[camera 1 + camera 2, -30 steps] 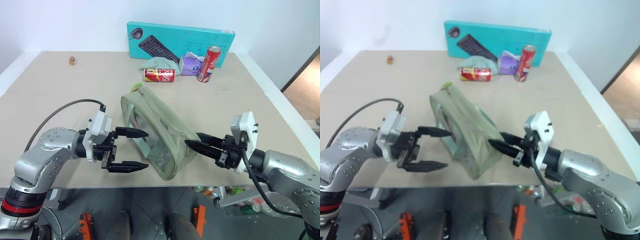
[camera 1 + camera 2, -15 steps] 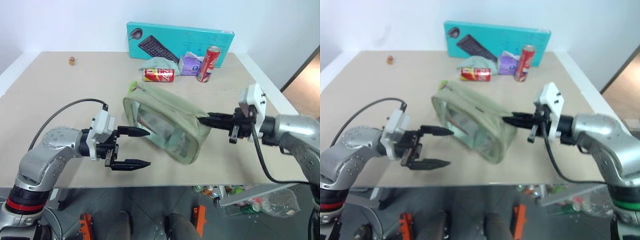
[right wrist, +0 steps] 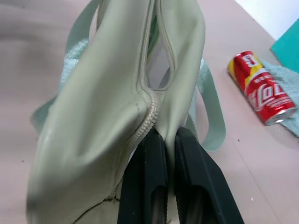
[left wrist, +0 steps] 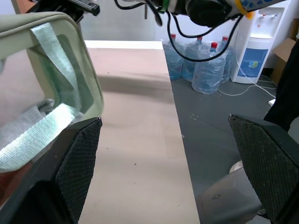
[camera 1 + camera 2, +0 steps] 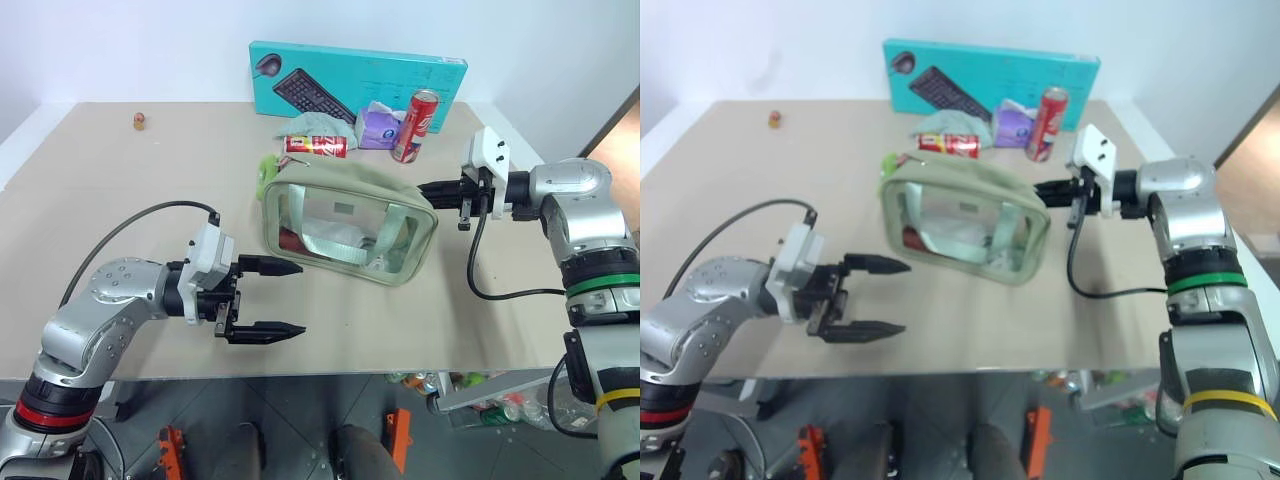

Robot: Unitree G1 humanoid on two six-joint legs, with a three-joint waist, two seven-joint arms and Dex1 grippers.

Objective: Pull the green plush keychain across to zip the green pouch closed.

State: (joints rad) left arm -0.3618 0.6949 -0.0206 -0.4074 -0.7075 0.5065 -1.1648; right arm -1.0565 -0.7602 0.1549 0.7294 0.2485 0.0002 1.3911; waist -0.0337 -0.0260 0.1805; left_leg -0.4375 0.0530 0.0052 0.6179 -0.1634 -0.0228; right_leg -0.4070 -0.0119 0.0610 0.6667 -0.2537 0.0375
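The green pouch (image 5: 345,228) stands upright mid-table, its clear window side facing me and its zipper along the top. The green plush keychain (image 5: 268,166) sits at the pouch's top left end. My right gripper (image 5: 424,188) reaches in from the right to the pouch's top right corner. In the right wrist view its fingers (image 3: 145,172) stand almost together, pinching the fabric at the zipper's end (image 3: 150,109). My left gripper (image 5: 300,298) hovers open just left of and nearer than the pouch, holding nothing.
At the table's back stand a teal keyboard box (image 5: 360,85) and an upright red can (image 5: 420,112). Beside them are a lying red can (image 5: 318,146), a pale green rag (image 5: 315,124) and a purple pack (image 5: 378,128). A small object (image 5: 137,121) lies far left.
My right gripper has swung away and to the right, dragging the pouch's end. The pouch has turned from a slanted, tipped pose to standing lengthwise. The left gripper stayed open in place.
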